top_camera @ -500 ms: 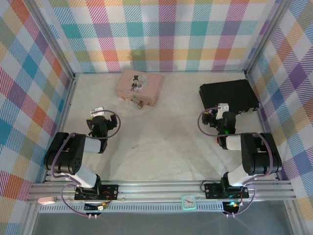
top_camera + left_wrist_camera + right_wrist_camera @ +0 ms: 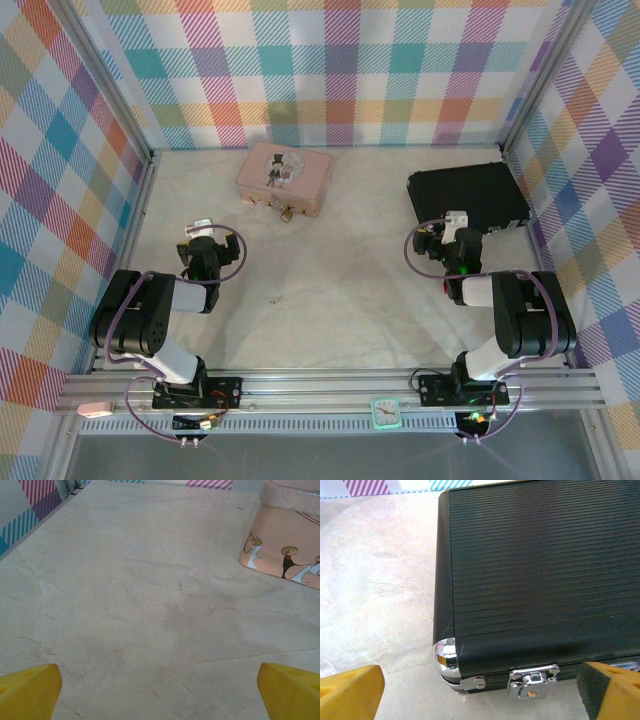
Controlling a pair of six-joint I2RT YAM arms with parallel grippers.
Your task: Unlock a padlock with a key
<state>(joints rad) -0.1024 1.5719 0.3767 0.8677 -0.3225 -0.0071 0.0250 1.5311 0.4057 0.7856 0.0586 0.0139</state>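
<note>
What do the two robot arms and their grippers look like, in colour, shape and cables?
Both arms, left arm and right arm, have bulky black joints and pale grey links, each with a looping purple-grey cable. The left gripper and right gripper have yellow, wedge-shaped fingers. A green light glows on the right arm.

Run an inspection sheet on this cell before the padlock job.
Surface: pale marbled table, one tiny dark speck, too small to identify.
Job's things: padlock by the near edge of the pink tin.
Clutter: black case, closed, latch toward the right arm.
Grippers: left gripper open, empty; right gripper open, empty, facing the case.
Cables: purple loops at both wrists, off the objects.
Surroundings: plaid walls, aluminium front rail.
</note>
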